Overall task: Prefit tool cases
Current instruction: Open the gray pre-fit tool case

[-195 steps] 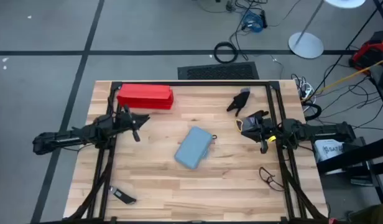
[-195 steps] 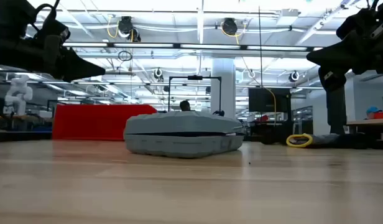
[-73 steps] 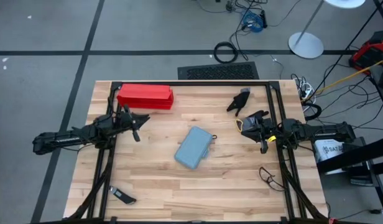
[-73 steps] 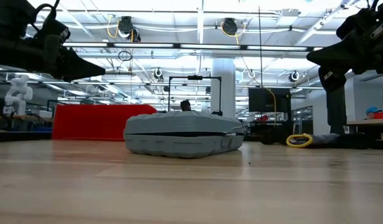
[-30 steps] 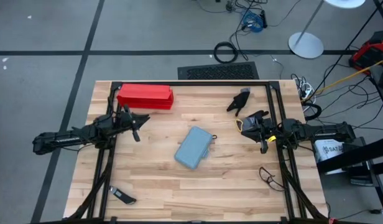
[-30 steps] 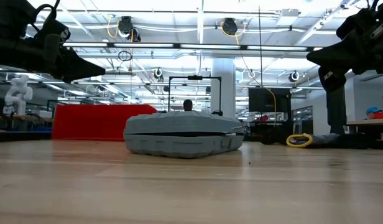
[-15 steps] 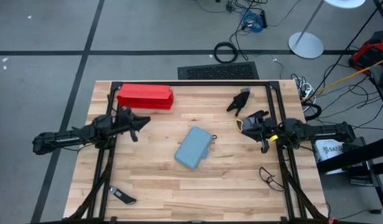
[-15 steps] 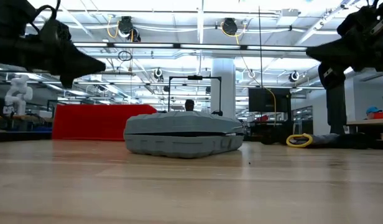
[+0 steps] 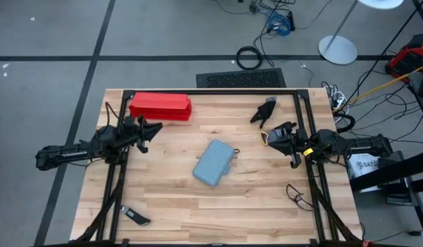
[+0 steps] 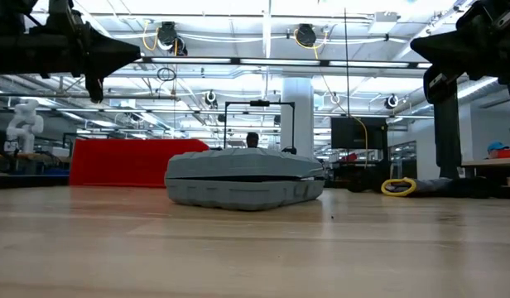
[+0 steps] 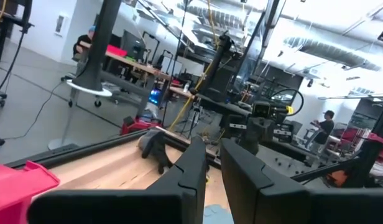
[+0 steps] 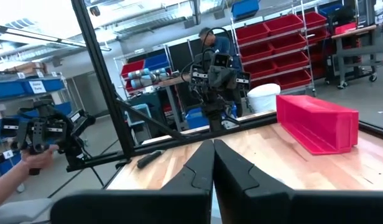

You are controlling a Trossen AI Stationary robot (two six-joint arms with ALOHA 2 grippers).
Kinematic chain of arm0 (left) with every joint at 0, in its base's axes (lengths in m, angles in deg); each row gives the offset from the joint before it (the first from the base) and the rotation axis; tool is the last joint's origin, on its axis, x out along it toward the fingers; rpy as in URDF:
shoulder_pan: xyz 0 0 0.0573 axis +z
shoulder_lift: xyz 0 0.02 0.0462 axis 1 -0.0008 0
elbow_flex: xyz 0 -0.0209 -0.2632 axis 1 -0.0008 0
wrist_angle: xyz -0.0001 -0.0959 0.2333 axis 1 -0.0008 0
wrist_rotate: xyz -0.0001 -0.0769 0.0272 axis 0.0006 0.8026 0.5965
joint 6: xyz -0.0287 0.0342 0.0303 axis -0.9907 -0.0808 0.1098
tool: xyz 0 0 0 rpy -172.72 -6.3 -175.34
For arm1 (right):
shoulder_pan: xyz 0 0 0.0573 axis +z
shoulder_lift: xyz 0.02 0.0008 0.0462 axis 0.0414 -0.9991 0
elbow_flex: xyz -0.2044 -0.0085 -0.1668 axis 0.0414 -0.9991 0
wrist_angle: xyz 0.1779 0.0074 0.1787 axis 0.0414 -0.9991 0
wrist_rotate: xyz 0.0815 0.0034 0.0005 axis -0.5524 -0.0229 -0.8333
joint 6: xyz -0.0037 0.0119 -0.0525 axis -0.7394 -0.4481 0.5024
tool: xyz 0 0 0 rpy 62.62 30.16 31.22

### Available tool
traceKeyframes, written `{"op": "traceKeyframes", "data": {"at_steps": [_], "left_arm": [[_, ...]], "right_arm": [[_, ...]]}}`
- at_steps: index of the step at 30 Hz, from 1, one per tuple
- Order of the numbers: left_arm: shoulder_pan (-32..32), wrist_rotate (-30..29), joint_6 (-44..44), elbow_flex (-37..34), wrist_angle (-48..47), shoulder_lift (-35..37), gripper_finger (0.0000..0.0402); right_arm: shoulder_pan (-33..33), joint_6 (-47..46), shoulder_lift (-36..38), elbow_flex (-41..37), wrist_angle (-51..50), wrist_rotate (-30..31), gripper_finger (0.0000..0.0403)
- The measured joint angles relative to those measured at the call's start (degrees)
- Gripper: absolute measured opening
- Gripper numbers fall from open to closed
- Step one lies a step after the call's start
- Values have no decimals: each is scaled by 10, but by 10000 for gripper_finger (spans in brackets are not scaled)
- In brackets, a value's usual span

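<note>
The case (image 9: 215,162) lies shut at the centre of the desk (image 9: 170,199), untouched. The left tool (image 9: 154,127) at nine o'clock has just lifted and swung toward the red box (image 9: 160,107), fingers slightly apart and empty. The right tool (image 9: 271,135) at three o'clock is pressed together, waiting. Work on the case seems only starting.
</note>
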Motion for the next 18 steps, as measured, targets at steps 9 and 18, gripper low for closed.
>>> {"op": "traceKeyframes", "data": {"at_steps": [9, 18], "left_arm": [[0, 4, 0, 0, 0, 0, 53], [-14, 42, -14, 0, 8, -5, 53]], "right_arm": [[0, 30, 0, 0, 4, 29, 0], [0, 11, 0, 0, 16, 26, 15]]}}
